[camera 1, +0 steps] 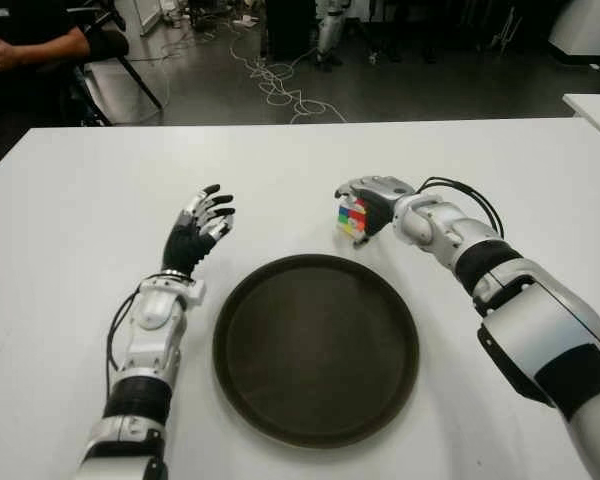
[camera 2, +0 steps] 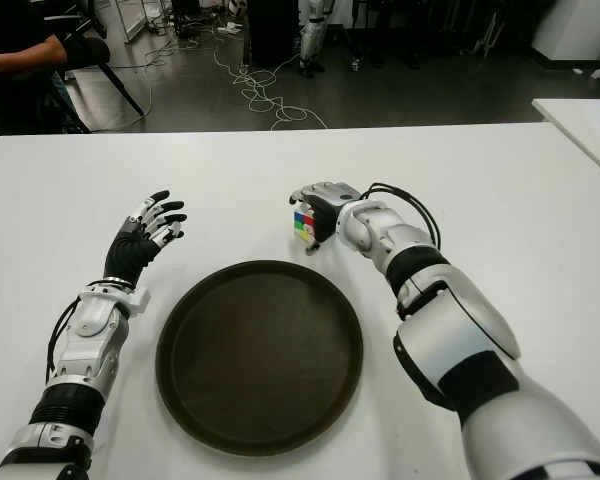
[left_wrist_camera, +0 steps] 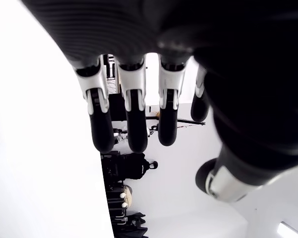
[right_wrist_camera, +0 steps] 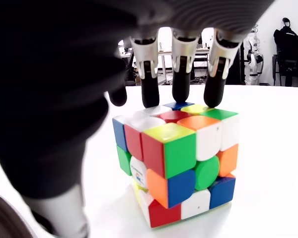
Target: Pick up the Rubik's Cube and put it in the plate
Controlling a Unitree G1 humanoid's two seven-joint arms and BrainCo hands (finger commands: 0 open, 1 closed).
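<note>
Left eye view, near to far: the plate is lying dark and round on the white table, nearest the robot. At the plate's 10 o'clock the left hand is showing over the table, its fingers spreading wide and holding nothing; the left wrist view is showing those fingers straight and apart. At the plate's 1 o'clock, just past the rim, the cube is sitting on the table, apart from the plate. The right hand is curving over it; in the right wrist view three fingertips are touching the far top edge of the cube, while its base is resting on the table, so a full grasp cannot be told. Beyond the table edge, at 11 o'clock, a person's arm is showing, with cables on the floor.
</note>
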